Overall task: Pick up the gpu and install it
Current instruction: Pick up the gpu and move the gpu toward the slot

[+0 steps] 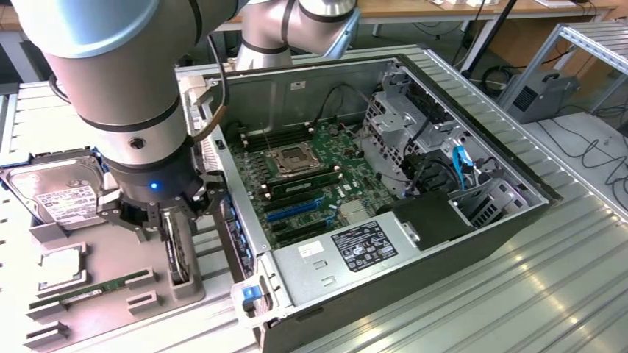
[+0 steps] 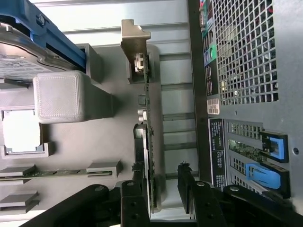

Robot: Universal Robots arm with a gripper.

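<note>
- The wrist view shows the end effector (image 2: pixel 161 177) with its black fingers spread, one on each side of the gpu (image 2: pixel 147 118). The gpu is a thin dark card standing on edge in a grey moulded tray (image 2: pixel 109 142), with a silver bracket at its end.
- The exterior view shows the open computer case (image 1: pixel 284 92) beside the tray, on a ribbed metal table (image 1: pixel 549 294).
- In the exterior view the arm hides most of the card.

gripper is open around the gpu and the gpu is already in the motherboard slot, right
No. The gripper is open around the gpu, but the gpu stands on edge in the grey tray outside the case, as the wrist view shows.
</note>
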